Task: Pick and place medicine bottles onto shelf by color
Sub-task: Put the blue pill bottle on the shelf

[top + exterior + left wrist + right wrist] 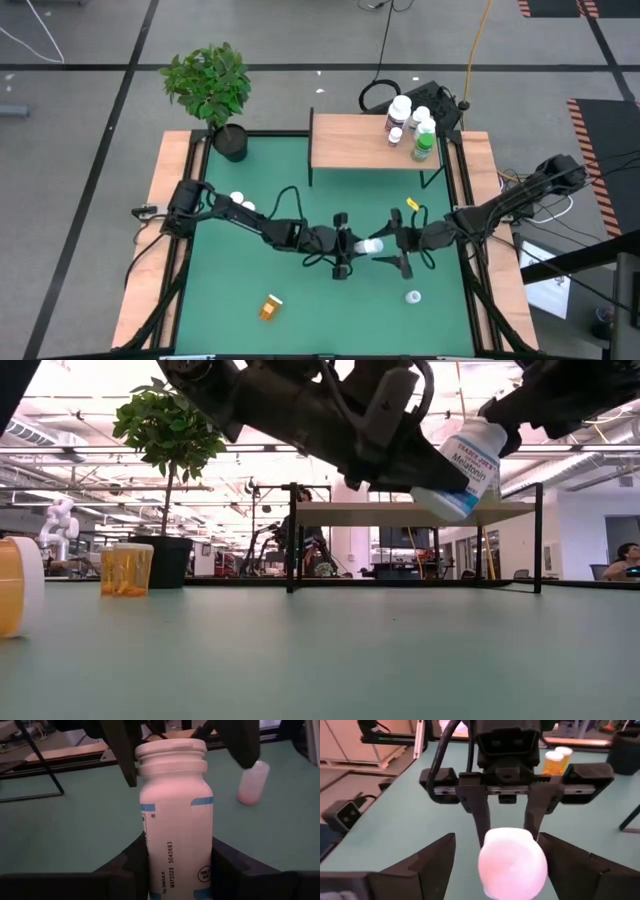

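Two sets of fingers meet above the bench's middle: the left fingers clamp a white bottle by its body, while the right fingers stand wide around its cap.

- The left arm enters from the left edge of the high view and stretches rightward to the centre of the frame, folded low at its elbow.
- The left gripper sits at frame centre, its fingers clamped on the body of a white bottle held off the table.
- The right arm comes in from the right edge, angling down-left toward centre.
- The right gripper faces the left one just right of centre; its fingers stand apart on either side of the bottle's cap end, not pressed against it.
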You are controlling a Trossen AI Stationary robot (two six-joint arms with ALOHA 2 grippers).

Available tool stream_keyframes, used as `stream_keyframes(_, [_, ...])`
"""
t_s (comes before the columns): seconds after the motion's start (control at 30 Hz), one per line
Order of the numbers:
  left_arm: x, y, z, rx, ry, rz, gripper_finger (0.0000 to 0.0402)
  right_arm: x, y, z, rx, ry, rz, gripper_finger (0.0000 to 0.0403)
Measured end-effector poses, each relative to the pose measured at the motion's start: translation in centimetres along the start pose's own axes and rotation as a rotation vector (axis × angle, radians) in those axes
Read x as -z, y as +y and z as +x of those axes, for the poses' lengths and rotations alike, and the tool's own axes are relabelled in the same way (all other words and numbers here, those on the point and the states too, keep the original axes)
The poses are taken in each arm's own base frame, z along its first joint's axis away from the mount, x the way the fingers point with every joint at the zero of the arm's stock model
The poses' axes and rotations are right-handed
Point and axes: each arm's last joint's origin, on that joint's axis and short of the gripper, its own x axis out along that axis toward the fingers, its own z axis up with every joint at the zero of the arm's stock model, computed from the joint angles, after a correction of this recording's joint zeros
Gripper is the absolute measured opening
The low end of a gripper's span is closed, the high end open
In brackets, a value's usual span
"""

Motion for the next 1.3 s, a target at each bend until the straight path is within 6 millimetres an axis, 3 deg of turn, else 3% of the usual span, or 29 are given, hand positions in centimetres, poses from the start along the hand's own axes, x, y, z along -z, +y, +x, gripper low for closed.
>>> stream_keyframes(0.3, [0.1, 0.8, 0.1, -0.017, 0.005, -0.047, 0.0145, 0.3, -1.2, 0.2, 0.053, 0.047, 0.015, 0.016])
stream_keyframes(0.5, [0.3, 0.8, 0.1, -0.017, 0.024, -0.055, 0.0151, 0.2, -1.6, 0.2, 0.063, 0.125, 0.0, 0.0159])
stream_keyframes(0.73, [0.7, 0.9, 0.0, -0.025, 0.081, -0.159, 0.0244, -5.0, -1.8, -0.8, 0.111, 0.33, -0.079, 0.0163])
stream_keyframes(0.93, [1.0, 0.8, 0.0, -0.017, 0.106, -0.179, 0.0335, -10.2, -3.9, -3.0, 0.207, 0.445, -0.114, 0.016])
stream_keyframes(1.17, [1.1, 0.8, 0.0, -0.018, 0.116, -0.184, 0.0368, -15.9, -9.6, -6.3, 0.363, 0.513, -0.12, 0.0162])
stream_keyframes(1.3, [1.1, 0.8, 0.0, -0.018, 0.115, -0.177, 0.0361, -17.0, -13.4, -6.6, 0.346, 0.571, -0.074, 0.0163])
